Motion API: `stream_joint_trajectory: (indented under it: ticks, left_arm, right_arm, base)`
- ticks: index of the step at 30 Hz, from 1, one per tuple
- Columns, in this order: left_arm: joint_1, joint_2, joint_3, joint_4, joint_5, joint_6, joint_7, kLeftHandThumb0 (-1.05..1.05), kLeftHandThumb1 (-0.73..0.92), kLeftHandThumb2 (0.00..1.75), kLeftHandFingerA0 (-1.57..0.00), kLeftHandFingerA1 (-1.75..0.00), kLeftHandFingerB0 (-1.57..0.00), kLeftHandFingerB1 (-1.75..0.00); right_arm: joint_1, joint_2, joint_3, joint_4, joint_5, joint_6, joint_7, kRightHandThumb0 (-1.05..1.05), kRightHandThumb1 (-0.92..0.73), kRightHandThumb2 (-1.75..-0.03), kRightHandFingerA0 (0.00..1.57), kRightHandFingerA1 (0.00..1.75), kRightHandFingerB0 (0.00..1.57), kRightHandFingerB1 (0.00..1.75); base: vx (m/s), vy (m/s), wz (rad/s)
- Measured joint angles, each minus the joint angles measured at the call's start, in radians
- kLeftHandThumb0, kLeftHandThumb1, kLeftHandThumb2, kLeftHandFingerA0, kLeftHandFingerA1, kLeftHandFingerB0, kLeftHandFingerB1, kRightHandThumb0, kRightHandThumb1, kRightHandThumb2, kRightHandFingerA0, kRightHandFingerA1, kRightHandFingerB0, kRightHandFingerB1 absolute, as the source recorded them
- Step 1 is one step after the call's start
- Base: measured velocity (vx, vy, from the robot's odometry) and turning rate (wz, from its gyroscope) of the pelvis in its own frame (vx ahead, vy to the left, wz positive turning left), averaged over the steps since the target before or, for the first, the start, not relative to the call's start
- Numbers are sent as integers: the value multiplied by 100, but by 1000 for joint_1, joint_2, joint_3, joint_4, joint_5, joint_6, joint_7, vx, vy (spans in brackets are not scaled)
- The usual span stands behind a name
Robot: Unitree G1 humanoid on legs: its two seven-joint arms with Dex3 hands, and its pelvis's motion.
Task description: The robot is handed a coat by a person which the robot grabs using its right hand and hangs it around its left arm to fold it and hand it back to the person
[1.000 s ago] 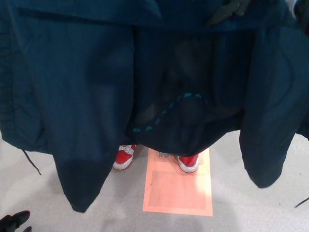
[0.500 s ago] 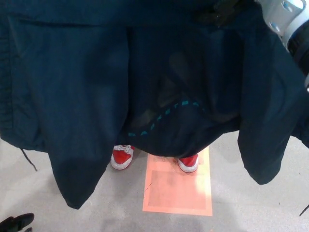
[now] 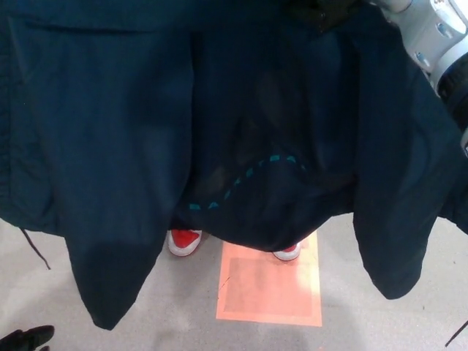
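Right hand (image 3: 324,10) shows black at the top edge against the coat (image 3: 124,146); its grasp cannot be told. The coat hangs across the view above a person's red shoes (image 3: 184,240)

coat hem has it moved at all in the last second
Yes. The coat has dropped: its hem hangs lower against the orange floor mat, which stayed put, and covers more of the person's red shoes.
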Motion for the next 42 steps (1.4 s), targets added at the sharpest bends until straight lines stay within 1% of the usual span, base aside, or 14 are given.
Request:
stream_joint_trajectory:
  ticks: [1, 3, 4, 5, 6, 8, 9, 14, 15, 21, 24, 28, 37, 42]
  left_arm:
    - [-1, 0, 0, 0, 0, 0, 0, -81, 92, 68, -44, -37, -29, -31]
    - [-1, 0, 0, 0, 0, 0, 0, -81, 92, 69, -44, -37, -29, -31]
    - [-1, 0, 0, 0, 0, 0, 0, -81, 92, 69, -44, -38, -29, -31]
    - [-1, 0, 0, -1, 0, 0, 0, -81, 92, 69, -44, -38, -29, -31]
    - [-2, 0, 0, -1, 0, 0, 0, -83, 92, 69, -44, -38, -28, -31]
    - [-2, 0, -2, -1, 0, 0, 0, -82, 92, 69, -43, -38, -28, -31]
    - [-2, 0, -3, -1, 1, 0, 0, -81, 92, 69, -43, -38, -28, -32]
    - [-2, 0, -11, -7, 2, 0, -1, -78, 92, 68, -40, -36, -26, -31]
    - [-2, 0, -11, -10, 2, 0, -3, -80, 74, 101, -31, -47, -21, -42]
    - [-10, 0, -17, -38, -1, -1, -37, -82, 71, 99, -31, -47, -22, -43]
    - [-12, 0, -17, -57, -4, -7, -65, -81, 86, 67, -42, -36, -28, -31]
    - [-12, 0, -11, -78, -19, -16, -111, -83, 71, 100, -29, -47, -19, -42]
    - [4, -13, 20, -297, -119, 8, -277, -81, 85, 66, -43, -38, -30, -32]
    - [46, -31, 5, -498, -173, 52, -350, -88, 80, 71, -39, -38, -28, -33]
  right_arm:
    - [-4, 0, -11, 6, 0, -1, -19, -31, -70, -110, 97, 96, 80, 77]
    - [-16, 0, -35, 17, 1, -3, -50, -29, -68, -109, 99, 93, 81, 76]
    - [-24, 0, -44, 22, 2, -3, -63, -36, -87, -65, 106, 81, 91, 62]
    - [-33, 0, -53, 27, 2, -3, -77, -36, -87, -65, 106, 81, 91, 62]
    - [-44, -1, -64, 32, 2, -4, -93, -32, -89, -67, 98, 130, 77, 112]
    - [-65, -2, -81, 41, 3, -8, -122, -33, -88, -67, 99, 129, 79, 113]
    - [-75, -2, -87, 45, 3, -9, -132, -37, -89, -66, 111, 91, 86, 84]
    - [-159, -2, -151, 75, 16, -15, -202, -38, -88, -65, 116, 84, 85, 101]
    - [-179, -2, -164, 80, 21, -16, -217, -34, -87, -66, 118, 86, 83, 114]
    - [-287, -8, -207, 121, 36, -30, -294, -38, -84, -66, 125, 81, 98, 97]
    - [-329, -11, -217, 138, 40, -37, -325, -38, -86, -65, 126, 86, 101, 100]
    - [-360, -12, -218, 155, 41, -41, -343, -38, -85, -65, 124, 89, 98, 103]
    - [-363, -6, -202, 180, 39, -41, -348, -37, -83, -66, 125, 74, 97, 74]
    - [-359, 3, -194, 190, 39, -41, -348, -37, -86, -65, 118, 106, 85, 111]
  base:
    - [0, 0, 0]
    - [0, 0, 0]
    - [0, 0, 0]
    - [0, 0, 0]
    - [0, 0, 0]
    - [0, 0, 0]
    - [0, 0, 0]
    - [0, 0, 0]
    - [0, 0, 0]
    - [0, 0, 0]
    - [0, 0, 0]
    - [0, 0, 0]
    - [0, 0, 0]
    - [0, 0, 0]
